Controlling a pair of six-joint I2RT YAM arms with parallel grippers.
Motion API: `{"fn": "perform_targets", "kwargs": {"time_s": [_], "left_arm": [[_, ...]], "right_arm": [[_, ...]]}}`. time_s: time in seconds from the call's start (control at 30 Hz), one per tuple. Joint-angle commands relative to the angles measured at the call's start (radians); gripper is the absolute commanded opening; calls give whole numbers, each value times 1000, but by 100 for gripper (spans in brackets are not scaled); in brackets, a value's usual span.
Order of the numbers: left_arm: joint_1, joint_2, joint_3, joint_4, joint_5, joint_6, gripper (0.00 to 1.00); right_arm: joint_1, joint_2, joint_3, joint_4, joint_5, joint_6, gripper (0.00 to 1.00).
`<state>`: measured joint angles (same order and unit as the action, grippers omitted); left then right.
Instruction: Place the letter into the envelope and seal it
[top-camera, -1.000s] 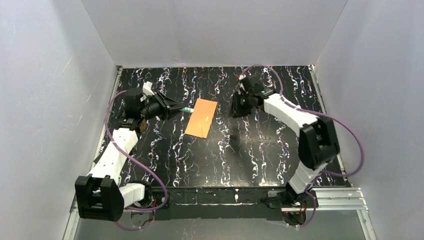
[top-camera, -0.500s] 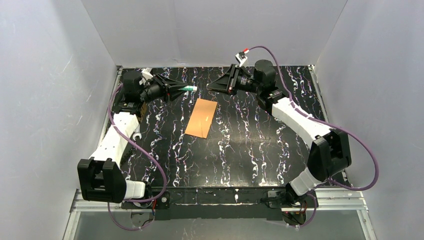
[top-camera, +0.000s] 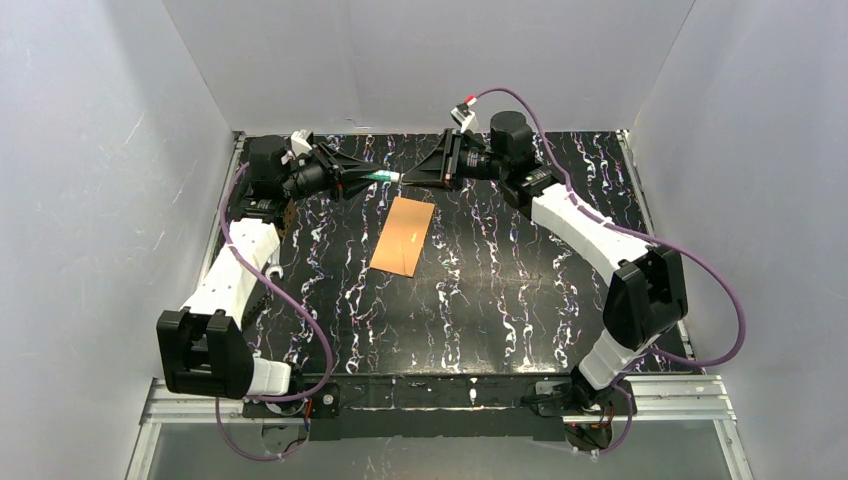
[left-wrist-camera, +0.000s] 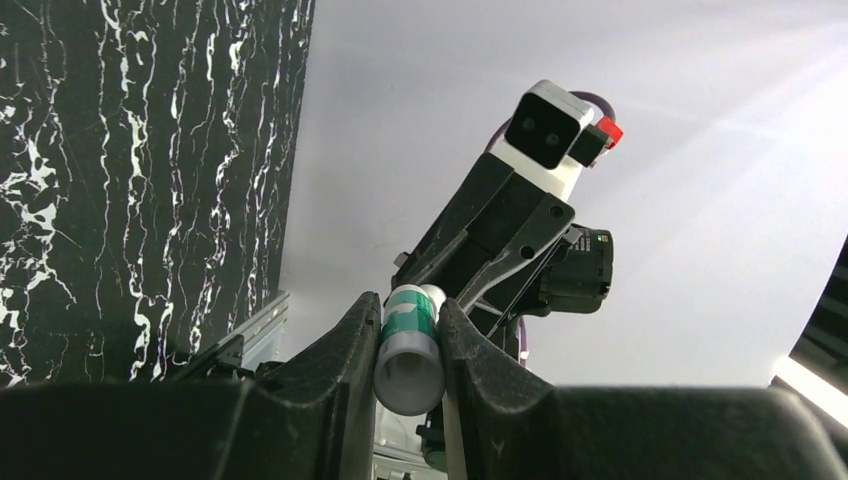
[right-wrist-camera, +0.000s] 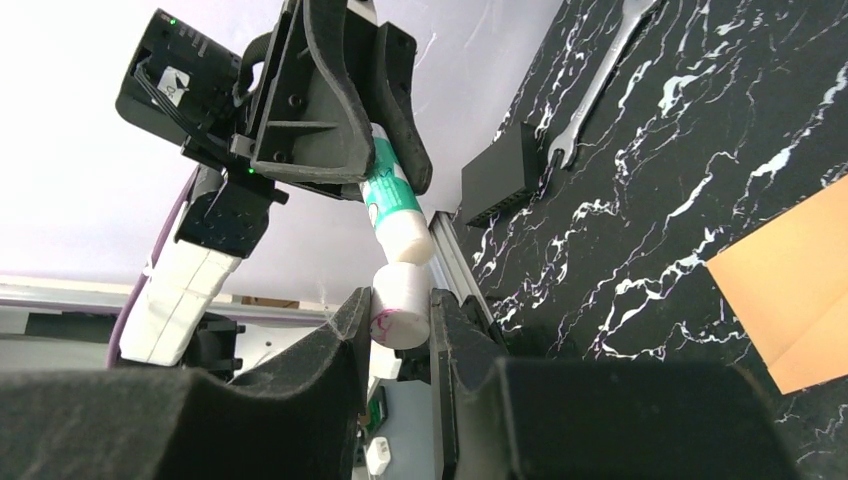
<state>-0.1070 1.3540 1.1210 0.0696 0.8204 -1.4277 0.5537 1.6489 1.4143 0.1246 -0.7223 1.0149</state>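
Closing the mid-air gap of half a second ago: holding glue stick (left-wrist-camera: 410, 345) clamped in left jaws, bringing white cap (right-wrist-camera: 400, 305) clamped in right jaws up to its tip. Probably recapping; leaving envelope (top-camera: 403, 235) flat on surface (top-camera: 500, 300), letter not in view.

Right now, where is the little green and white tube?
Top view: the green-and-white plastic tube is up over the black table's far side, clamped in the left pincer, its tip beside the white cap in the right pincer.

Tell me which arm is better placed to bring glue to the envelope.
Left, probably: the left gripper grips the uncapped glue stick, while the right gripper holds only the cap; the envelope lies flat below them.
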Motion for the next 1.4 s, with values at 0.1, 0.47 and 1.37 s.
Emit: {"fn": "perform_targets", "kwargs": {"time_s": [0.1,0.47,1.37], "left_arm": [[-18,-20,57,6,61,57,0],[-26,-14,88,7,65,71,0],[-99,9,36,320,71,-171,0]], "right_arm": [[15,16,96,13,-37,-36,10],[17,59,137,-72,-33,-82,10],[77,104,70,393,-56,285,1]]}}
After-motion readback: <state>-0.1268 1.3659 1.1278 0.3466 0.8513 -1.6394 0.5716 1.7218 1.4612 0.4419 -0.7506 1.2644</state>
